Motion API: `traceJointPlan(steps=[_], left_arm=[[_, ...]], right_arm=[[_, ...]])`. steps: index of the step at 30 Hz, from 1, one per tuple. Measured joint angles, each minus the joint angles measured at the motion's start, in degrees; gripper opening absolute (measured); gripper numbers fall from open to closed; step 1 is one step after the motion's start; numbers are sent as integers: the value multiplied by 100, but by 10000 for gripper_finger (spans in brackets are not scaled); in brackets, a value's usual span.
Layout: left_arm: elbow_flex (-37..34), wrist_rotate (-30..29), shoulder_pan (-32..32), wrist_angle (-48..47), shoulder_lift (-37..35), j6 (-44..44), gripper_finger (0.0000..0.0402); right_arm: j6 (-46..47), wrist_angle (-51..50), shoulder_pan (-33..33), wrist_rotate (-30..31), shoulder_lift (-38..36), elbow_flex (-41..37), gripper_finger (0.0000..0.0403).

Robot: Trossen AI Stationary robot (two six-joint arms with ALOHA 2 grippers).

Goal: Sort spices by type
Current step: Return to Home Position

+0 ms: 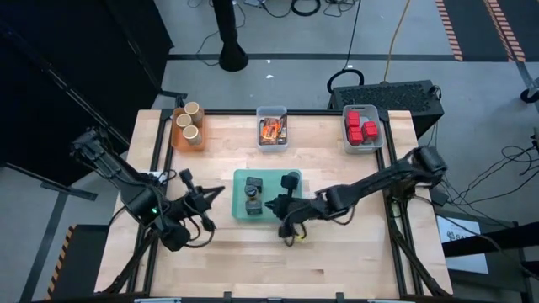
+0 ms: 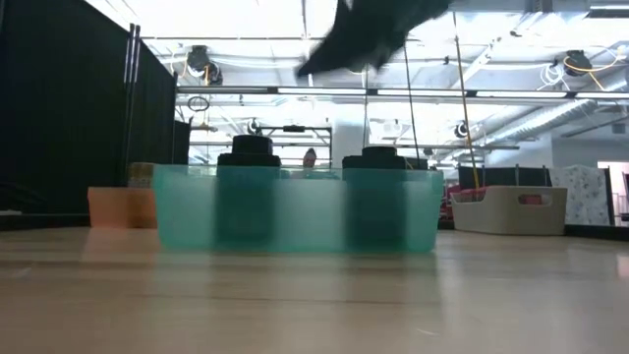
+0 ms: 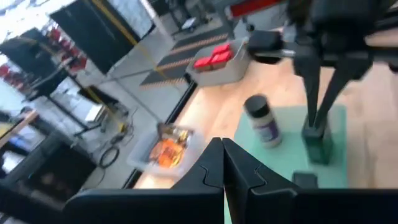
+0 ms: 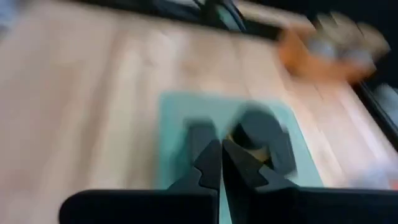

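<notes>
On the teal tray point(image 1: 265, 215) in the middle of the table stand dark grey spices: a jar point(image 1: 252, 196) and other dark pieces point(image 1: 291, 178). The left wrist view shows a dark-lidded jar point(image 3: 261, 119) and a dark block point(image 3: 318, 146) on the tray. My right gripper point(image 1: 269, 203) is shut and hangs above the tray with nothing in it; in the low view it point(image 2: 364, 39) is well above the dark spices point(image 2: 251, 187). My left gripper point(image 1: 221, 193) is shut and empty, just left of the tray.
Along the far edge stand an orange bin point(image 1: 176, 135) with tan jars, a clear bin point(image 1: 271, 129) with orange-red packets and a bin point(image 1: 362, 145) with red cubes. Bare wood lies on the near side of the tray.
</notes>
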Motion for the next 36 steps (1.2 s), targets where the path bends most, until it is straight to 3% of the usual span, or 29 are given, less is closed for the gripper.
traceJointPlan(steps=[2, 4, 8, 13, 18, 25, 36], left_arm=[[-254, 225, 69, 1035, -10, 829, 0], [-516, 883, 157, 2360, -82, 1934, 2], [-1124, 3579, 707, 4907, -178, 3989, 14], [-1691, 4205, 1494, 5376, -874, 4282, 20], [-2213, 5625, 2288, 5275, -1847, 4283, 21], [-2908, 5751, 2828, 4308, -3487, 3872, 22], [-3872, 5534, 3353, 4041, -5721, 3971, 22]], right_arm=[[-534, 365, -87, -512, -233, 0, 0], [-1057, 870, -211, -913, -388, 2, 0], [-2005, 1571, -470, -1678, -471, 2, 0], [-2494, 1668, -922, -2574, -780, -10, 0], [-2673, 2087, -1404, -3296, -1274, -603, 0], [-2666, 2873, -1733, -3201, -2392, -2174, 0], [-2581, 3815, -2324, -3192, -4608, -4291, 0]])
